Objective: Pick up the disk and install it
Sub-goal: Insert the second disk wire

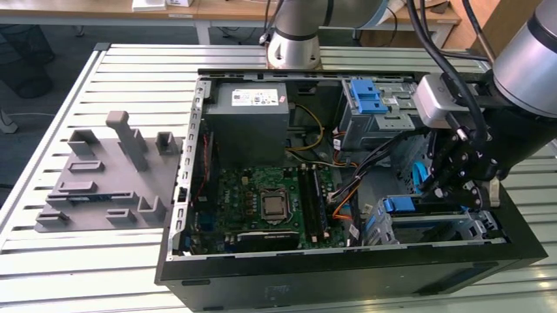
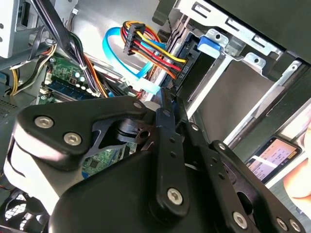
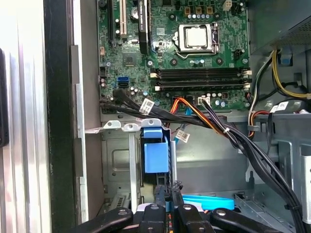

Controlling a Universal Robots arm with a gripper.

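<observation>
Disk in its blue carrier sits upright in the drive cage, at twelve o'clock from the claw, whose fingers are closed on something just beside it.

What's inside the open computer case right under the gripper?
A metal drive cage holding a blue carrier, with cables crossing it. The gripper covers the carrier's near end.

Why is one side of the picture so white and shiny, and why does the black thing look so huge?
In the first wrist view, daylight washes out the slatted table beside the computer case. In the second wrist view, the gripper sits right by the camera, so it looms large and dark, while the coloured wires behind are brightly lit. In the exterior view, light is even.
</observation>
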